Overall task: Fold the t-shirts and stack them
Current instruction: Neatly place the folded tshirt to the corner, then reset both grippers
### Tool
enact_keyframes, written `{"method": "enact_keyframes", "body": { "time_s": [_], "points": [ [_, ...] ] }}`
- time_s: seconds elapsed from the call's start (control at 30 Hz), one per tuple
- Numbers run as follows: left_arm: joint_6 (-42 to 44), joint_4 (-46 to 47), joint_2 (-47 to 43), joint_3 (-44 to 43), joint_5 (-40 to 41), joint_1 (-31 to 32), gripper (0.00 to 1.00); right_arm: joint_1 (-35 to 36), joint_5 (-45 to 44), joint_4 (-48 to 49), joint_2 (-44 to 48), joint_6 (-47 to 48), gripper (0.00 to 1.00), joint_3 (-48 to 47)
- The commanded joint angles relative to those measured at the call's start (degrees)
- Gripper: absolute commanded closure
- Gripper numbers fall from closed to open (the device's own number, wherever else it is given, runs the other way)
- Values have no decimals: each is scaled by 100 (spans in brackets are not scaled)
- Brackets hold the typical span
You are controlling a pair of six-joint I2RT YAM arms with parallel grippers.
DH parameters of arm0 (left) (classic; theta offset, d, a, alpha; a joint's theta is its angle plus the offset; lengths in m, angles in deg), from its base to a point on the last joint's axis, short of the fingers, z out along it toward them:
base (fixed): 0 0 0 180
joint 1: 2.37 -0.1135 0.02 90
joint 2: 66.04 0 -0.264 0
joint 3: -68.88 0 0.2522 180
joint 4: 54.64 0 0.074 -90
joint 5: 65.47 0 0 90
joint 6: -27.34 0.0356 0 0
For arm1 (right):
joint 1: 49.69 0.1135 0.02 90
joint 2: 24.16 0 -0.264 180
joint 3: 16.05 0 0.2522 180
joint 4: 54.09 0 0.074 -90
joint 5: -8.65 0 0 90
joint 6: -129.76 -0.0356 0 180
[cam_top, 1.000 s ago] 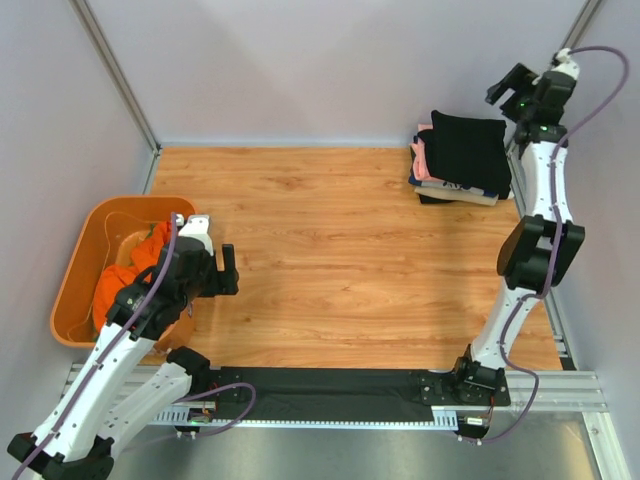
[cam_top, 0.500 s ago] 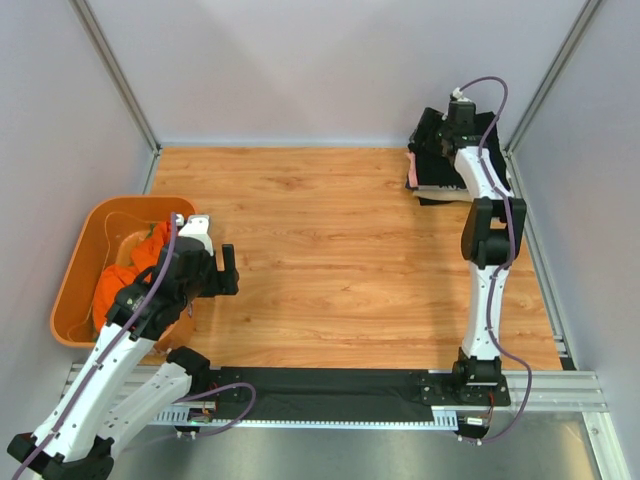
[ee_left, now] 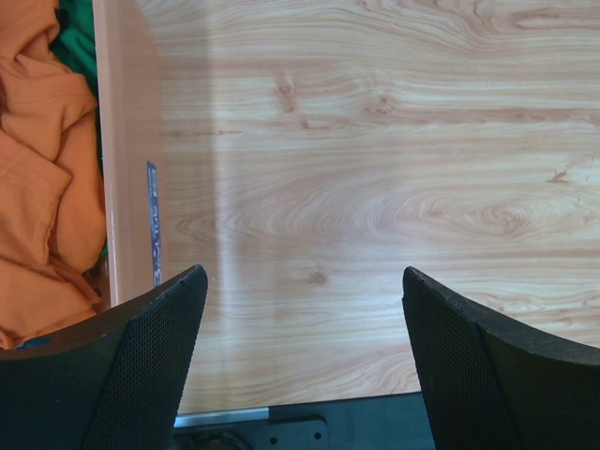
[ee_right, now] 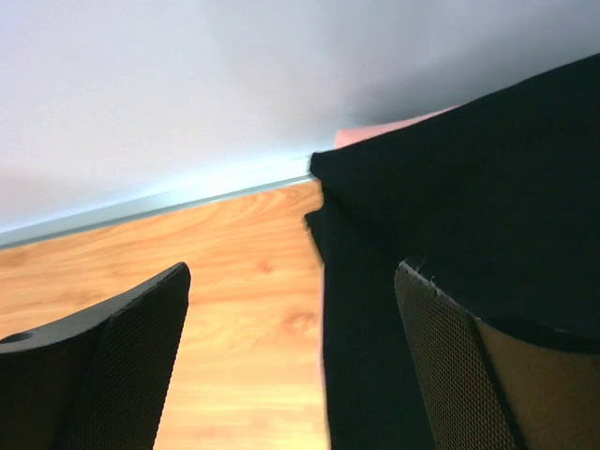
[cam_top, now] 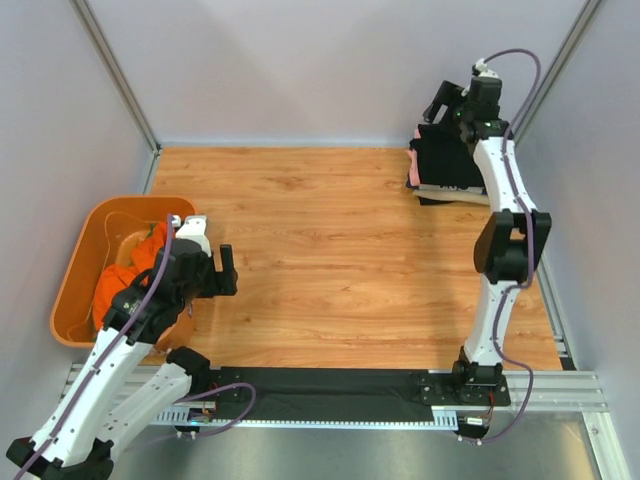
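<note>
Your right tool (cam_top: 450, 100) stands wide and holds nothing, above the stack of folded t-shirts (cam_top: 447, 172) at the far right corner of the desk (cam_top: 330, 250). From above, the arm hides part of that stack. The right wrist view shows you the black t-shirt (ee_right: 469, 197) on top, with the pink t-shirt (ee_right: 384, 133) peeking out by the back wall. Your left tool (cam_top: 222, 272) is equally wide and empty, over bare wood beside the orange tub (cam_top: 72, 275) at the left edge. The left wrist view adds the crumpled orange t-shirt (ee_left: 37, 197) inside, plus a scrap of green cloth (ee_left: 80, 42).

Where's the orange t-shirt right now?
Top view, left side: the orange t-shirt lies crumpled inside the orange tub, just left of the open left gripper.
</note>
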Motion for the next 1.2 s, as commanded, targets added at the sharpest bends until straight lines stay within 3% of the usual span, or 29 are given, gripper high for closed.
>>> {"method": "enact_keyframes", "body": {
  "time_s": [0.0, 0.07, 0.1, 0.23, 0.33, 0.37, 0.47, 0.6, 0.73, 1.17],
  "points": [
    [74, 135, -71, -6, 61, -2, 9, 112, 43, 412, 1798, -118, 9, 857],
    [74, 135, -88, -6, 52, -2, 8, 382, 236, 753, 3034, -250, 10, 2095],
    [83, 135, -80, -15, 52, -2, 8, 481, 246, 825, 3040, -320, 10, 2103],
    [92, 135, -106, -41, 26, -2, 7, 1209, 360, 1220, 4760, -619, 10, 4819],
    [118, 135, -159, -59, 8, -11, 7, 2131, 343, 1572, 5681, -787, 10, 6098],
    [109, 118, -176, -59, 139, -11, 7, 2699, 221, 1799, 5877, -822, 10, 6894],
    [92, 65, -229, -112, 211, -11, 7, 3659, 26, 2256, 6458, -1173, 10, 8135],
    [30, 30, -334, -112, 385, -11, 7, 4418, -158, 3232, 6915, -1709, 11, 9620],
    [-84, -14, -378, -138, 553, -11, 6, 4639, -202, 3893, 7013, -1850, 11, 10548],
    [-154, -102, -343, -129, 843, -11, 5, 4639, 132, 4411, 6652, -1525, 10, 10575]
  ]
}}
